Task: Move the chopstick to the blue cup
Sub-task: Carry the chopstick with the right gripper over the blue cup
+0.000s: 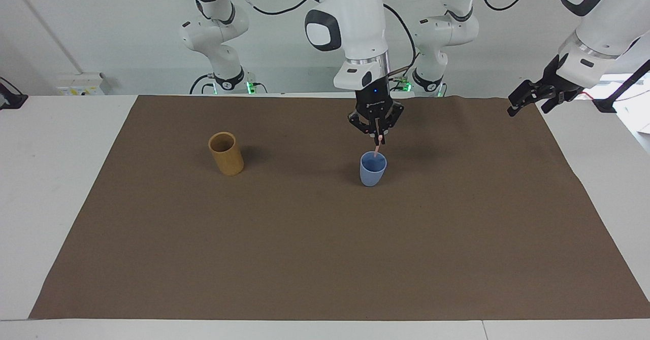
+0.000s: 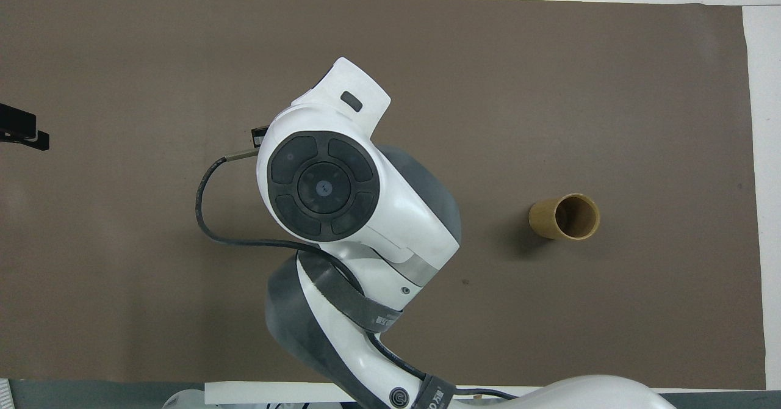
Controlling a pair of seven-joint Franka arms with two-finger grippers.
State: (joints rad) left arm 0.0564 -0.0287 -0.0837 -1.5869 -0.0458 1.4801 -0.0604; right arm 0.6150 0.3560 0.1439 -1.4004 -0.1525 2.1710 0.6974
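Observation:
The blue cup (image 1: 373,170) stands upright on the brown mat (image 1: 304,259), about mid-table. Directly over it hangs my right gripper (image 1: 379,138), shut on the upper end of the thin pink chopstick (image 1: 377,149). The chopstick points down at a slight tilt, and its lower tip reaches the cup's rim. In the overhead view the right arm (image 2: 323,183) hides the cup, the chopstick and the gripper. My left gripper (image 1: 525,101) waits open and holds nothing, above the mat's side at the left arm's end; its tip (image 2: 21,134) shows at the overhead view's edge.
A taller tan cylindrical cup (image 1: 226,153) stands upright toward the right arm's end of the mat, about level with the blue cup; it also shows as the tan cup (image 2: 564,217) from overhead. White table (image 1: 51,177) borders the mat.

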